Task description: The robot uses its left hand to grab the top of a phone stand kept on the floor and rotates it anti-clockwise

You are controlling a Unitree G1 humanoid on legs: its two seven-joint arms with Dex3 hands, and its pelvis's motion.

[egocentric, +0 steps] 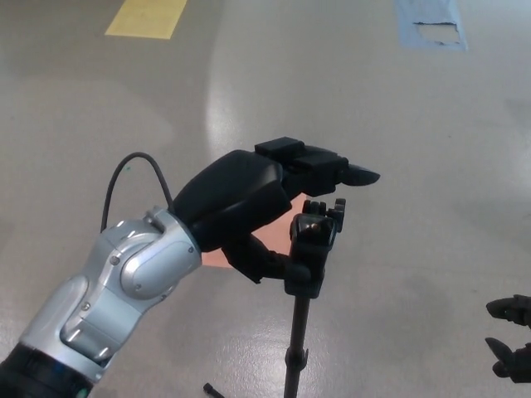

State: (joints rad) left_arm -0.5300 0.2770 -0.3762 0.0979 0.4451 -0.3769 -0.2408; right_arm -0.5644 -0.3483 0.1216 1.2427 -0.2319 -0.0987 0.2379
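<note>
Black phone stand [309, 249] upright on grey floor; slim pole, clamp head at top.

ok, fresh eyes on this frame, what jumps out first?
The big black left hand at centre, fingers arched over the top of the phone stand, thumb by its neck. The stand's thin pole drops to the bottom edge. Yellow patch top left, blue patch top right on the grey floor.
</note>
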